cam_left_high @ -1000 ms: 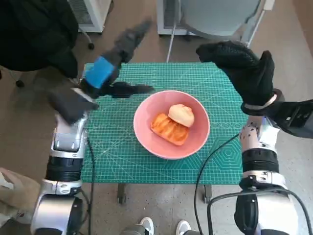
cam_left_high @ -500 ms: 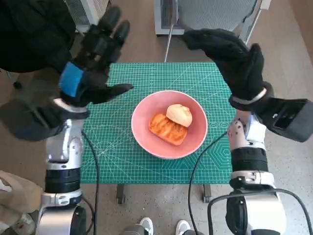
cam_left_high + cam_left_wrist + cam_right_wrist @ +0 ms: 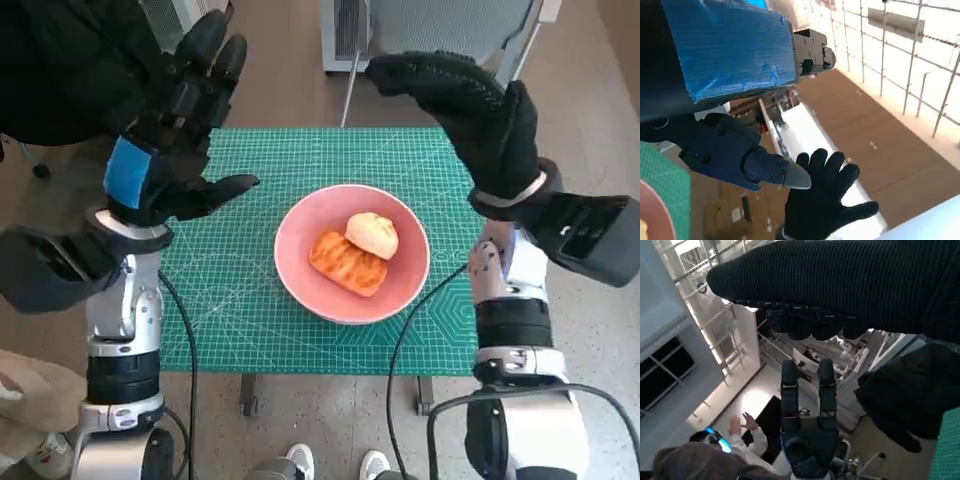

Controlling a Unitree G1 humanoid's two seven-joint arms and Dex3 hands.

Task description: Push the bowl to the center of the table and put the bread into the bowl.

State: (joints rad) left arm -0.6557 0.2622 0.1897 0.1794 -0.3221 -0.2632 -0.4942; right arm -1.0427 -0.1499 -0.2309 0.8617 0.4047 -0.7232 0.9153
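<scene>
Pink bowl (image 3: 352, 253) near the middle of the green-matted worktop (image 3: 250, 310), holding two pieces of bread: a flat, ridged, orange-brown piece (image 3: 346, 263) and a pale round bun (image 3: 372, 234) leaning against its far end, the two touching. Only a sliver of the bowl's rim caught at the edge of the left wrist view, next to a wedge of green mat.

Left hand (image 3: 168, 150) raised above the worktop's left edge, released, fingers spread and pointing away from the robot, thumb jutting toward the bowl, nothing held. Blue tape on its back plain in both head and left wrist views.

Right hand (image 3: 465, 110) raised above the far right corner, also released, glove fingers apart and bent slightly forward, holding nothing. In the left wrist view, seen splayed from across the gap (image 3: 822, 200). In its own wrist view, just a dark knitted band, fingers barely showing.

Worktop's far left corner hidden behind the left hand. A person (image 3: 747, 440) low in the right wrist view, partly cut off, details hard to make out.
</scene>
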